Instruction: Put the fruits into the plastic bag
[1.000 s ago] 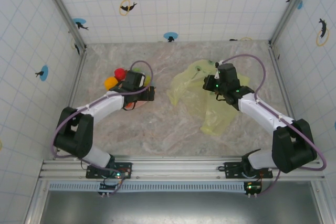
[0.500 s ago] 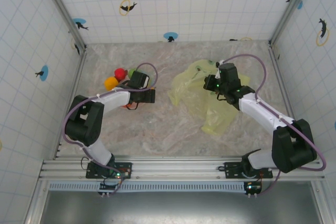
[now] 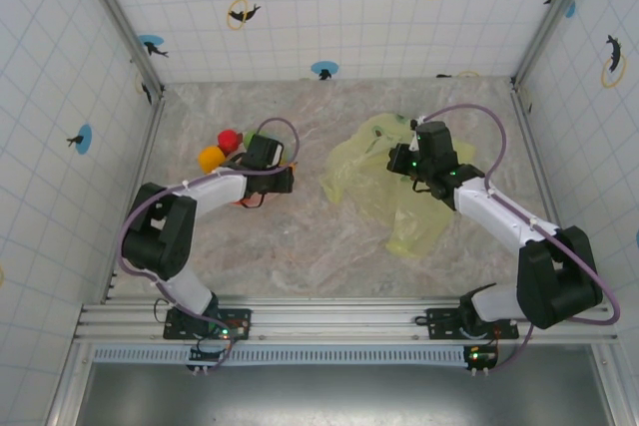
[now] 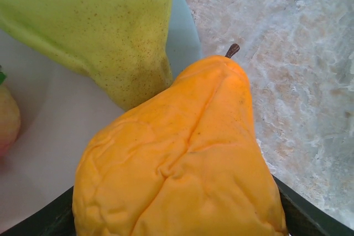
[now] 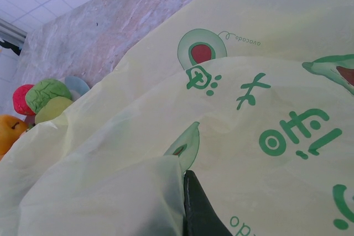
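fruits (image 3: 211,158) on plate (image 4: 38,131), right gripper (image 3: 399,161) pinching plastic bag (image 3: 364,179), left gripper (image 3: 283,160) at orange pear (image 4: 182,158), grip unclear

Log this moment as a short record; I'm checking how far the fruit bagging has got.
left pincer: over the plate, jaws on either side of the orange pear; grip unclear
right pincer: shut on a fold of the plastic bag
behind the orange pear: green pear
other fruits: red fruit and round orange fruit by the plate
fruit in bag: none visible
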